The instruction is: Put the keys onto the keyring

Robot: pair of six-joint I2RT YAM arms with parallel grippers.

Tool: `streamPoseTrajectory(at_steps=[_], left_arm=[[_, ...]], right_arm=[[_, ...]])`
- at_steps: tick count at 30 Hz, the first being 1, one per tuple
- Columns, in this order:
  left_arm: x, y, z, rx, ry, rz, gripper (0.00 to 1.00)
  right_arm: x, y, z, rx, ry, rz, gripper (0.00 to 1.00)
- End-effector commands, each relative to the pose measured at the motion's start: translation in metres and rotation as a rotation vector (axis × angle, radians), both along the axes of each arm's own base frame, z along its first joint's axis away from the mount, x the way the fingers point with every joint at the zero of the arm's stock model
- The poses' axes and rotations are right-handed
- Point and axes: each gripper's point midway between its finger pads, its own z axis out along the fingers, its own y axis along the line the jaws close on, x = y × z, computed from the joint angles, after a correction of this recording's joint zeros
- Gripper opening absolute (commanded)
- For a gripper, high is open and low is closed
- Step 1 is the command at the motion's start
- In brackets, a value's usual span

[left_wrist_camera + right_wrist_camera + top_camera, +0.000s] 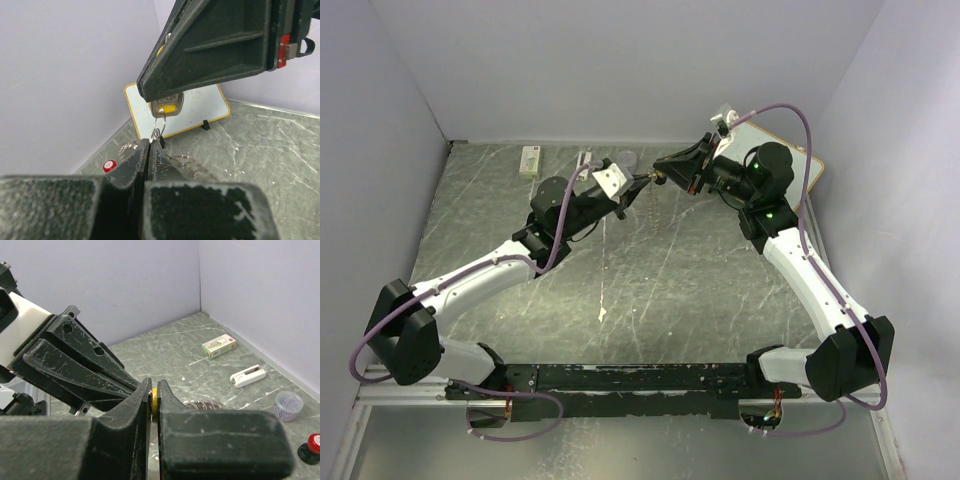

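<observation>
My two grippers meet in mid-air above the far middle of the table. The right gripper [662, 178] [154, 390] is shut on a yellow-orange key [155, 400]. In the left wrist view the key's grey head with its yellow centre [168, 107] hangs out below the right gripper's fingers [215, 45]. A thin silvery loop of the keyring [156, 131] passes through the key's head. The left gripper [642, 182] [151, 142] is shut on that loop. A blurred, toothed silvery stretch of the keyring [202, 403] shows just beyond the fingertips.
A yellow-framed whiteboard [800, 160] [200, 107] stands at the far right. Along the far wall are a green-and-white box [218, 346], a white stapler-like piece [248, 376], a small clear cup [288, 405] and a red-topped black knob [314, 444] [109, 165]. Walls close in on three sides.
</observation>
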Motion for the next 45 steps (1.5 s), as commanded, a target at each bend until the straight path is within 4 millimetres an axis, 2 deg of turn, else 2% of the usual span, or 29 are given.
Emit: streamPoseTrajectory(at_steps=[1,10,18,31,45], left_arm=[[-0.011,0.014,0.032,-0.104,-0.078,0.018,0.07],[-0.014,0.036,0.047,-0.234,-0.089,0.072,0.07],[-0.014,0.033,0.049,-0.29,-0.076,0.049,0.07],[-0.008,0.04,0.026,-0.302,-0.036,0.094,0.07],[-0.008,0.05,0.014,-0.367,-0.019,0.116,0.07]], right_arm=[[-0.001,-0.005,0.01,0.004,-0.033,-0.032,0.0],[0.002,-0.009,-0.012,-0.002,0.011,-0.065,0.0],[0.003,-0.006,-0.019,0.01,0.026,-0.049,0.0],[0.0,-0.012,0.004,-0.003,-0.027,-0.083,0.0],[0.0,-0.014,0.021,0.002,-0.053,-0.1,0.0]])
